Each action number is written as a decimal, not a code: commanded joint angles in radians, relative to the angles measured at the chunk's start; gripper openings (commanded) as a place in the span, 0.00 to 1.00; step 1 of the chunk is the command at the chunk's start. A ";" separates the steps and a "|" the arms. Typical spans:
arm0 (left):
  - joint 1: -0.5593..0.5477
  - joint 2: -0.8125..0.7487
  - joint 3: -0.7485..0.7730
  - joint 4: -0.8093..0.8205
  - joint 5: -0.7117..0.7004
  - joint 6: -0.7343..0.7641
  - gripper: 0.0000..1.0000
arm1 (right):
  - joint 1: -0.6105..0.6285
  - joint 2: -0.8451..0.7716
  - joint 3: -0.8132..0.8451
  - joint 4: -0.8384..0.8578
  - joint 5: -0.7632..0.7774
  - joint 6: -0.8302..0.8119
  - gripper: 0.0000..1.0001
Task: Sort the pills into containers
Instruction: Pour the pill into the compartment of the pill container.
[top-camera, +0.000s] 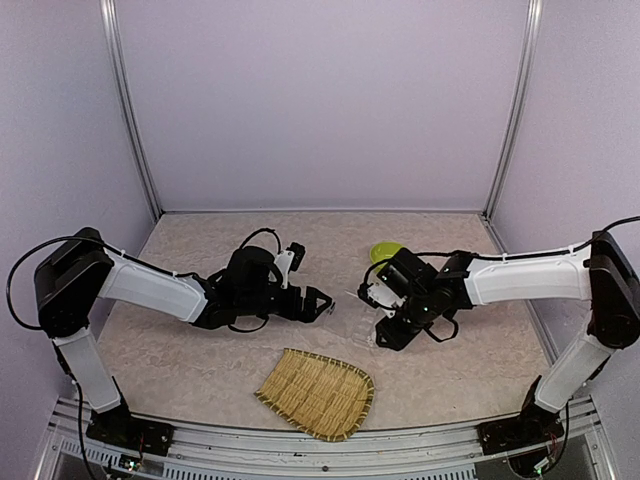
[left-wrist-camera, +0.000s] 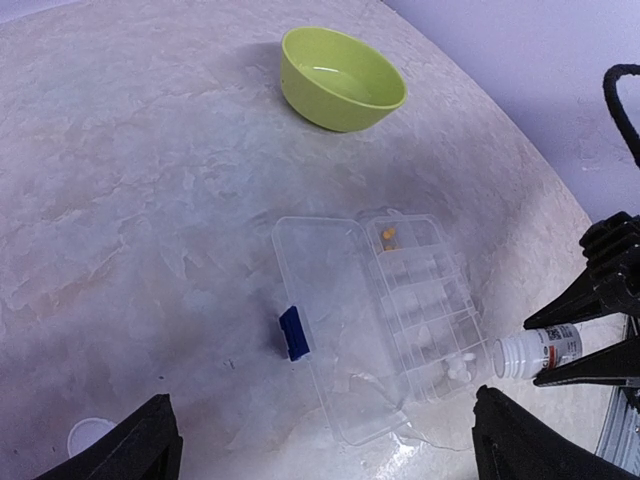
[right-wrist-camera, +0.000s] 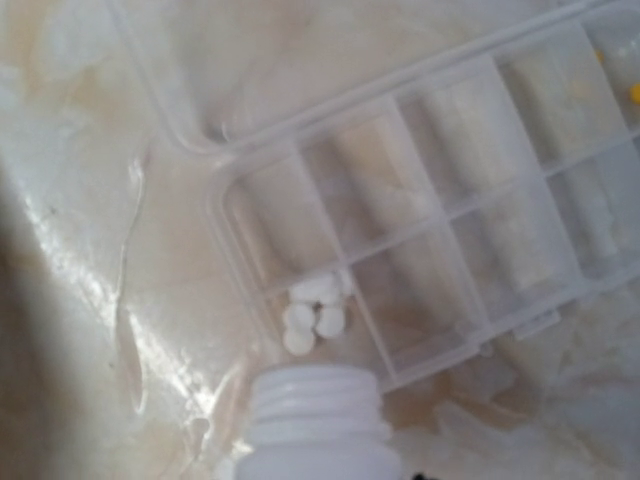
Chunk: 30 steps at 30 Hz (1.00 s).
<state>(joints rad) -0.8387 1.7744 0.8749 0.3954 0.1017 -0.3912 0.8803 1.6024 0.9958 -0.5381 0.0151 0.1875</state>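
Observation:
The containers are one clear organiser box (left-wrist-camera: 425, 290) lying open, its lid (left-wrist-camera: 330, 320) flat to the left with a blue latch (left-wrist-camera: 293, 332). Several white pills (right-wrist-camera: 315, 310) sit in a corner compartment and an orange pill (left-wrist-camera: 389, 235) in a far one. My right gripper (top-camera: 383, 322) is shut on a white pill bottle (left-wrist-camera: 525, 354), tipped so that its open neck (right-wrist-camera: 318, 415) is just at the box edge by the white pills. My left gripper (top-camera: 322, 303) hovers open to the left of the box, holding nothing.
A lime-green bowl (left-wrist-camera: 343, 78) stands beyond the box. A woven bamboo tray (top-camera: 318, 392) lies near the front edge. A white cap (left-wrist-camera: 90, 437) lies on the table by my left finger.

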 joint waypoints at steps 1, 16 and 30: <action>-0.007 0.012 -0.002 0.018 0.010 0.012 0.99 | -0.009 0.019 0.024 -0.041 -0.005 -0.015 0.08; -0.007 0.015 -0.001 0.018 0.010 0.013 0.99 | -0.010 0.030 0.012 -0.012 -0.011 -0.019 0.08; -0.007 0.017 0.001 0.016 0.011 0.012 0.99 | -0.010 -0.032 -0.082 0.124 -0.003 -0.021 0.07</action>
<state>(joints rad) -0.8387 1.7748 0.8749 0.3954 0.1017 -0.3912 0.8803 1.6070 0.9592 -0.4862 0.0158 0.1722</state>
